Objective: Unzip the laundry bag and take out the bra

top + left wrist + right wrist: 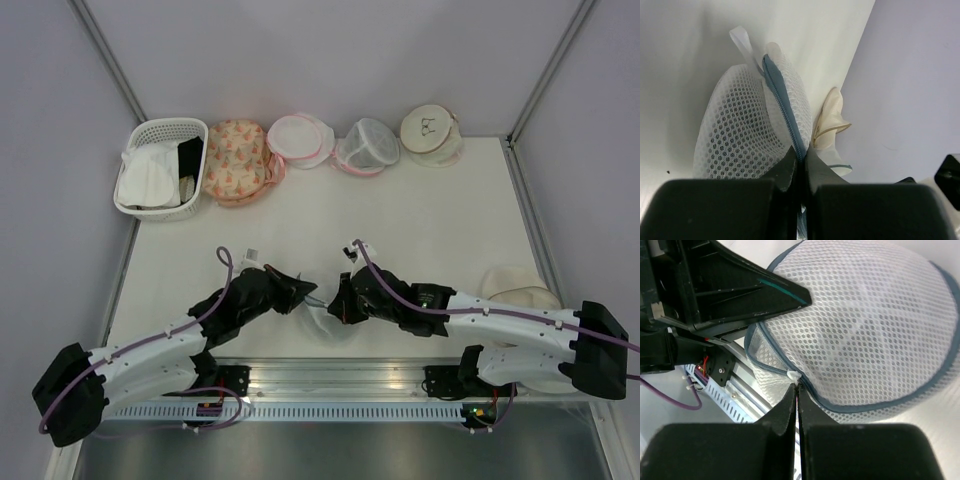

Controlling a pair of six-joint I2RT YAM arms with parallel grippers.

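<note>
The laundry bag, white mesh with a grey-blue zipper rim, sits at the table's near edge between my two grippers. My left gripper is shut on the zipper rim; in the left wrist view its jaws pinch the grey-blue zipper tape beside the mesh. My right gripper is shut on the bag's small white zipper pull, at a short open stretch of the zipper. The domed mesh fills the right wrist view. No black bra shows through the mesh; it is hidden.
Along the back stand a white basket holding white cloth and a dark item, a floral pink bag, two pink-trimmed mesh bags and a beige round bag. A cream item lies at the right.
</note>
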